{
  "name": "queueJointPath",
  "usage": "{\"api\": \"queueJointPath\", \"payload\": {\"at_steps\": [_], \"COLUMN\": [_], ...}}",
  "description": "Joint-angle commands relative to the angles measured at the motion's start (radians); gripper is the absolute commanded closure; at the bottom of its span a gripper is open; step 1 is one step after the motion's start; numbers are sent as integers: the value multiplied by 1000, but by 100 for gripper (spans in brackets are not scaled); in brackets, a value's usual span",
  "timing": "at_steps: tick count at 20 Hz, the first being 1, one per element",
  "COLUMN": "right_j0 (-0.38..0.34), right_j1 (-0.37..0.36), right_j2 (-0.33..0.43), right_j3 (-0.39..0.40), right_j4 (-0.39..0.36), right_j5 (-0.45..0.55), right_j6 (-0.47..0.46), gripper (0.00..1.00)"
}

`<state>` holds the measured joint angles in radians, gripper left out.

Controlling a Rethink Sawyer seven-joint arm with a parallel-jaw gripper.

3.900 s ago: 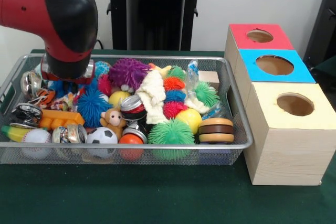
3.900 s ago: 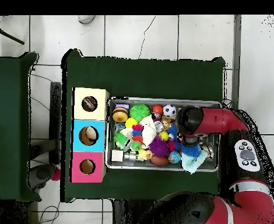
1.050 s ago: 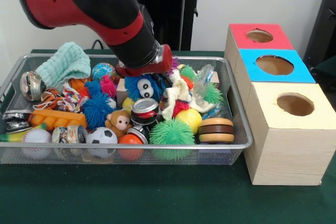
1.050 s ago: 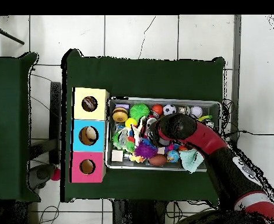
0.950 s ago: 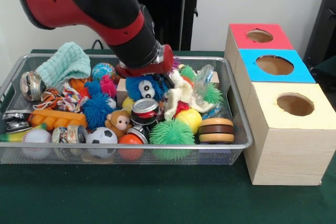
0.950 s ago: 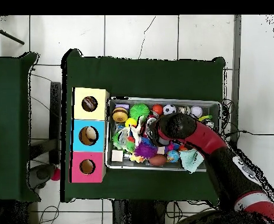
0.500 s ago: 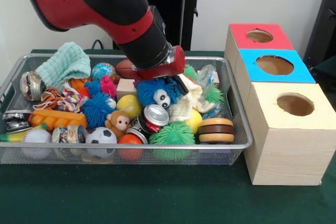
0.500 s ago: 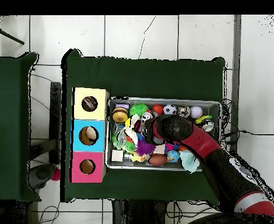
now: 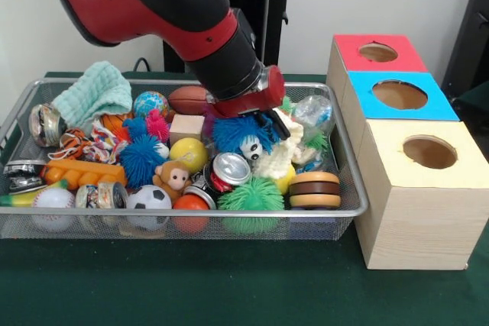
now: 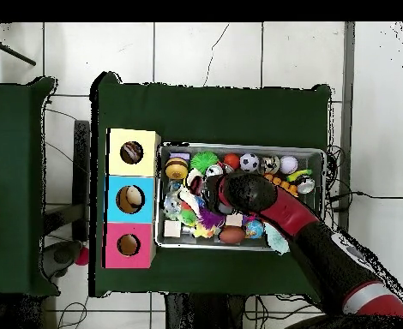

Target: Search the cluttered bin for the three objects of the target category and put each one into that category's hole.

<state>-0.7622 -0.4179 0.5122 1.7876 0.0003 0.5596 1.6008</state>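
The wire mesh bin (image 9: 191, 214) is packed with toys. An orange-and-black rope toy (image 9: 67, 141) and a multicolour rope toy (image 9: 103, 135) lie side by side at its left end; I see no third one. My gripper (image 9: 264, 117) is down in the clutter at the bin's right-centre, far from those ropes. It presses against a blue furry toy with eyes (image 9: 235, 135) and a cream cloth (image 9: 276, 156). The yellow-surround hole (image 9: 430, 152) is on the nearest box and is clear. In the overhead view the gripper, the bin (image 10: 239, 146) and yellow hole (image 10: 131, 152) show.
The blue-surround hole (image 9: 399, 95) and red-surround hole (image 9: 378, 53) sit behind the yellow one. The bin also holds a green knitted cloth (image 9: 93, 93), spiky balls (image 9: 249, 196), cans (image 9: 229, 169), a football (image 9: 189, 100), a wood block (image 9: 186, 127) and a toy burger (image 9: 314, 188).
My arm has swept from the bin's left end to its right-centre. It pushed the blue furry toy, a can and the cream cloth toward the boxes and uncovered the football and wood block.
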Motion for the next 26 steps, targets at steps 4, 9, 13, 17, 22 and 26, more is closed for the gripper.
{"api": "queueJointPath", "payload": {"at_steps": [4,9,13,17,22,26], "right_j0": [10,24,36,52,105,150], "right_j1": [21,-9,-36,-63,-103,-115], "right_j2": [118,119,114,107,9,-82], "right_j3": [69,94,112,127,72,-9], "right_j4": [72,79,87,100,48,-14], "right_j5": [-56,-72,-77,-80,-14,49], "right_j6": [136,169,189,202,165,118], "gripper": [100,100,100,100,100,100]}}
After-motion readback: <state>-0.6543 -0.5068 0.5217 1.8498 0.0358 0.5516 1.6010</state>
